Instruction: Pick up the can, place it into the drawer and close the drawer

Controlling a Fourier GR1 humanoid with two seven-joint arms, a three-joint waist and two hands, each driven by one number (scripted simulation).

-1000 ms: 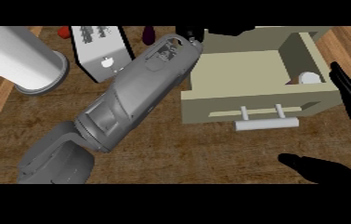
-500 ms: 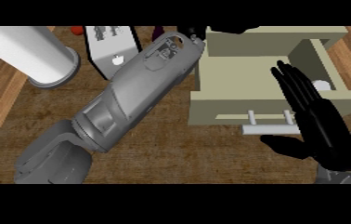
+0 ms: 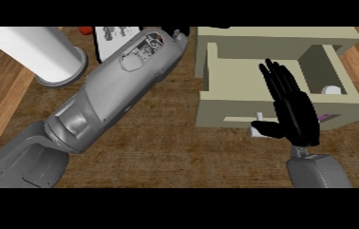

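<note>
Can (image 3: 331,89) sits inside my open drawer (image 3: 238,76); my right hand (image 3: 294,111) lies flat, fingers straight, over the drawer's front

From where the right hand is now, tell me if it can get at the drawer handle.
Probably yes. The right hand, fingers straight, is over the drawer's front, its thumb beside the handle. Nothing lies between them.

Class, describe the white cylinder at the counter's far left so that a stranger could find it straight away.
Start at the wooden counter and follow the long grey left forearm that crosses it. To that arm's left stands the white cylinder on a grey round base. It is the only tall, plain white, round thing; the drawer opposite is beige and boxy.
</note>
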